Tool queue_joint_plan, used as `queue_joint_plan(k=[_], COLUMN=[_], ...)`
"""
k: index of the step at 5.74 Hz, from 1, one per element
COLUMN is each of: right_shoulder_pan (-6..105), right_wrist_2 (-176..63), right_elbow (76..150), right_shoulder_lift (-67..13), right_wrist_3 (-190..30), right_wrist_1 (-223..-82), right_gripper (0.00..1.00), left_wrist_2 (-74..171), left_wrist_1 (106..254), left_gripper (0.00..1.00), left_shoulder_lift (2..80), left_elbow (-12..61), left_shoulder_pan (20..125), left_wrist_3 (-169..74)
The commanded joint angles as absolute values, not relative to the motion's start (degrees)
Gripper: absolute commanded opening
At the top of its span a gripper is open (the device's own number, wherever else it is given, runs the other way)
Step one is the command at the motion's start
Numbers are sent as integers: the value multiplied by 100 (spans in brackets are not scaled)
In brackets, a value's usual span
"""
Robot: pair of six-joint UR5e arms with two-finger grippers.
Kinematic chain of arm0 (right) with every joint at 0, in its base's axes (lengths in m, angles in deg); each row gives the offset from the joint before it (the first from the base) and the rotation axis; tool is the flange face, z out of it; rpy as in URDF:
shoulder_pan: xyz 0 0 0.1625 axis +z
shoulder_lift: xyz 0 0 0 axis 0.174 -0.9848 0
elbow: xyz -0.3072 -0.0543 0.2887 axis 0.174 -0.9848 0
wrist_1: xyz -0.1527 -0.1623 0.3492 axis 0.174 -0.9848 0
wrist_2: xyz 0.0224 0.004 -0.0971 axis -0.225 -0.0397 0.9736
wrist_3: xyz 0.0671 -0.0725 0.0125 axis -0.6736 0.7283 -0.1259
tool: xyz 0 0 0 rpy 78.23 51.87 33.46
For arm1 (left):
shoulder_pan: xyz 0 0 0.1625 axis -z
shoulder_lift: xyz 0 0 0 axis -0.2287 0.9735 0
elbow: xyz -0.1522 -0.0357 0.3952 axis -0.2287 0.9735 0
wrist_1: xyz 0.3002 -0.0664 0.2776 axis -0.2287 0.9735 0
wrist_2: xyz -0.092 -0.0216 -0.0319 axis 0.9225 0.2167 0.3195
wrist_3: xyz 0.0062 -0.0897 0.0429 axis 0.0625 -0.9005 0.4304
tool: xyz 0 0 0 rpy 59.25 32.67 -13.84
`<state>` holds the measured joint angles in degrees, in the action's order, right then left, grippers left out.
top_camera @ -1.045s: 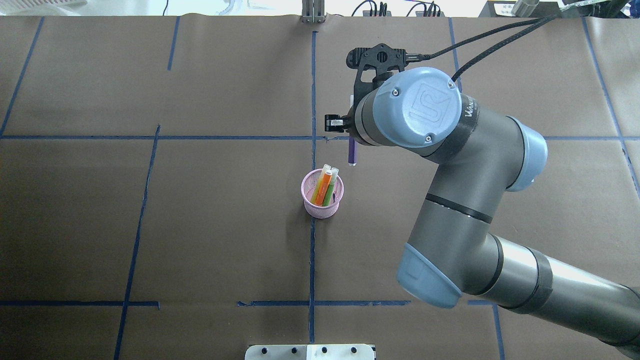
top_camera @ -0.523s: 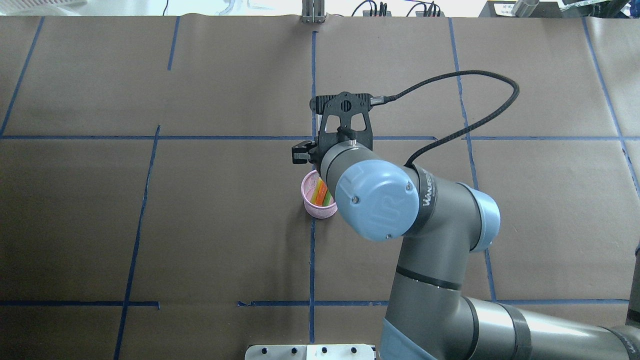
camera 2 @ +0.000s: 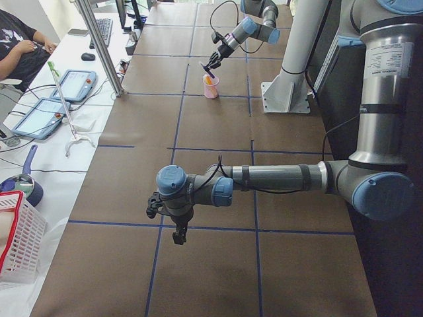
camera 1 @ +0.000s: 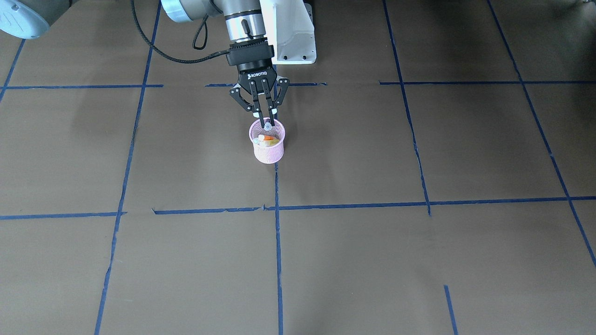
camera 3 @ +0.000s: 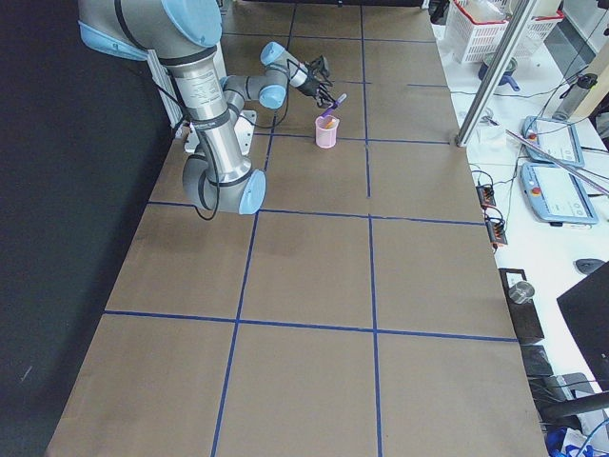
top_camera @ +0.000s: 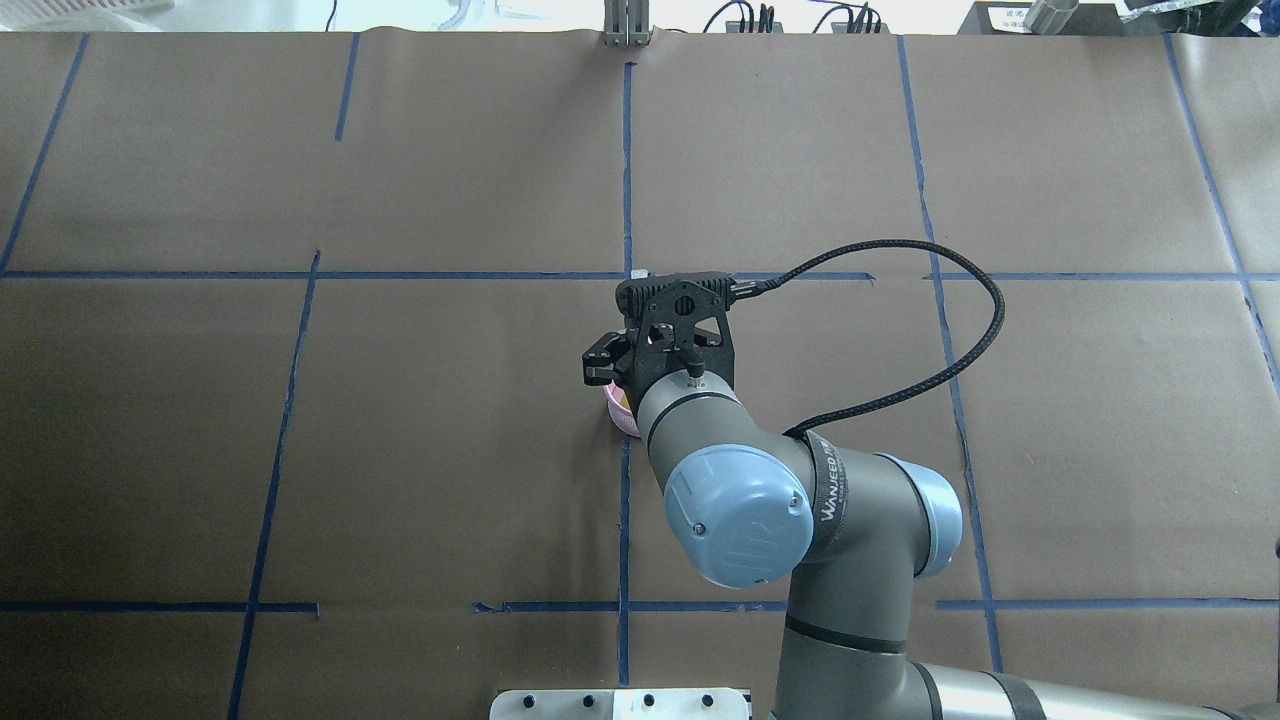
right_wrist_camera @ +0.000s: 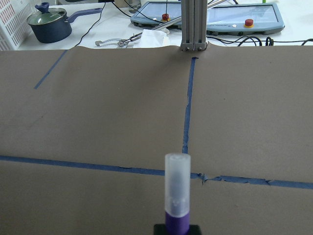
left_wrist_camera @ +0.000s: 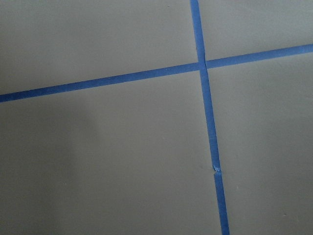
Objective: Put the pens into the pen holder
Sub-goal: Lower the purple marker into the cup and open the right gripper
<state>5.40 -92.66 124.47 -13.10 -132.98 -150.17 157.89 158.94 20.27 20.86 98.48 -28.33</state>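
The pink mesh pen holder (camera 1: 267, 151) stands near the table's middle, with orange and pale-capped pens (camera 1: 267, 138) leaning inside it. My right gripper (camera 1: 267, 122) hangs just above the holder's rim, shut on a purple pen (right_wrist_camera: 177, 196) whose translucent cap points away from the fingers. In the overhead view the right wrist covers the pen holder (top_camera: 618, 414) except for a pink sliver. The exterior right view shows the purple pen (camera 3: 331, 107) tilted over the cup. My left gripper (camera 2: 178, 238) points down over bare table far from the holder; I cannot tell whether it is open or shut.
Blue tape lines cross the brown table cover. The white robot base (camera 1: 288, 32) stands behind the holder. A person (camera 2: 16, 46) sits at a side bench with tablets (camera 2: 69, 82) and a white basket (camera 2: 20, 244). A metal post (right_wrist_camera: 193, 24) rises at the far edge.
My right arm carried the purple pen from beyond and right of the holder to directly over it. The wrist now hides most of the holder in the overhead view.
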Motion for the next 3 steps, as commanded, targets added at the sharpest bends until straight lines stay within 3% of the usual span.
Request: queue_joint_plan(k=[1,3], right_shoulder_pan=[510,510], right_wrist_2=[-9146,-9146], right_elbow=[12129,12120], right_shoulder_lift=[-1373,-1338], right_wrist_3=[-13333,-13307], right_wrist_1=[-14546,-14546], right_gripper=[0,3], left_wrist_2=[15789,15789], left_wrist_1=[15894,15894], left_gripper=[100,100], left_shoulder_lift=[2035,2035], left_elbow=[2075,2084], left_shoulder_pan=[9848,9848], left_wrist_3=[-2832,-2832])
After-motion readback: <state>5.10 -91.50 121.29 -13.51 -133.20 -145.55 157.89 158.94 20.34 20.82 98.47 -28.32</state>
